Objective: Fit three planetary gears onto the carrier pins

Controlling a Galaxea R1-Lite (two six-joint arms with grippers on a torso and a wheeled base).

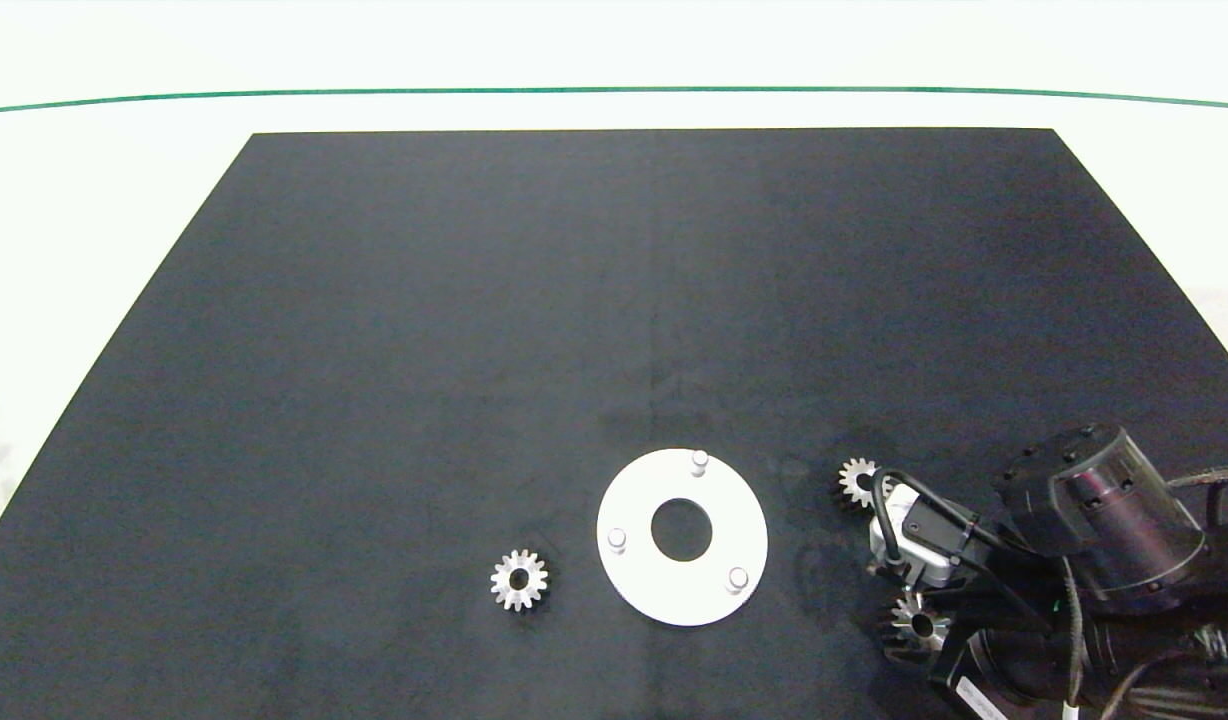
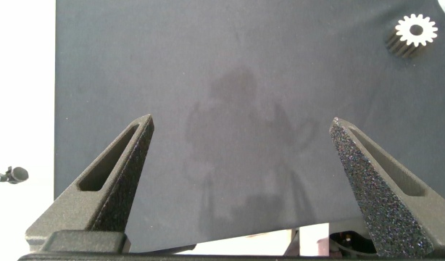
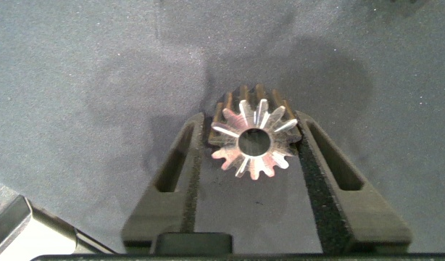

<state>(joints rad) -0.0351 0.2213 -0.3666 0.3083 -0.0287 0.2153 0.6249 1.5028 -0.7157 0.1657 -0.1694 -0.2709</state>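
The gears (image 1: 519, 579) look like bright metal; the one seen close (image 3: 252, 140) has shiny tooth faces with fine machining marks. The disc (image 1: 734, 520) is matt white and smooth, perhaps plastic. Its pins (image 1: 700, 462) are pale with a soft shine. The mat (image 1: 474, 330) is black, matt and finely grained, like cloth or felt. The fingers (image 2: 371, 174) are dark grey with a rough, sandy, speckled surface. The right arm (image 1: 1104, 510) has glossy dark housing.

Right arm (image 1: 1094, 560) enters from lower right of the head view, wrist angled down toward the mat. Right gripper (image 3: 253, 141): fingers closed in on a gear (image 3: 253, 138), pads touching its teeth. Left gripper (image 2: 240, 163): fingers spread wide, holding nothing.
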